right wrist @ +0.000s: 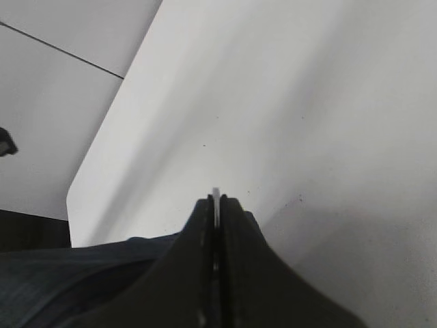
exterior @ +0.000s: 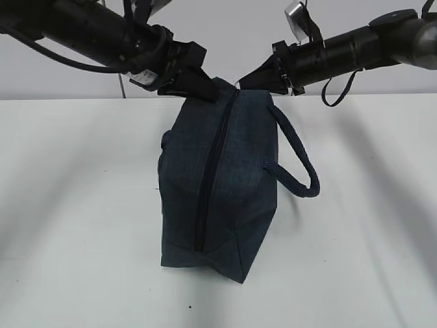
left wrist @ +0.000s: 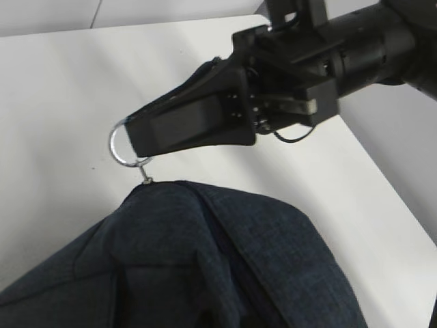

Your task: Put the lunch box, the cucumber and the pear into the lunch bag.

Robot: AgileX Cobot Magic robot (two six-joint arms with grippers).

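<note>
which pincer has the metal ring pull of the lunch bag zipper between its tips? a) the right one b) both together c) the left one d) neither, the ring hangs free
a: in the left wrist view the opposite arm's pincer, the right pincer, is closed on the ring pull above the lunch bag.
</note>
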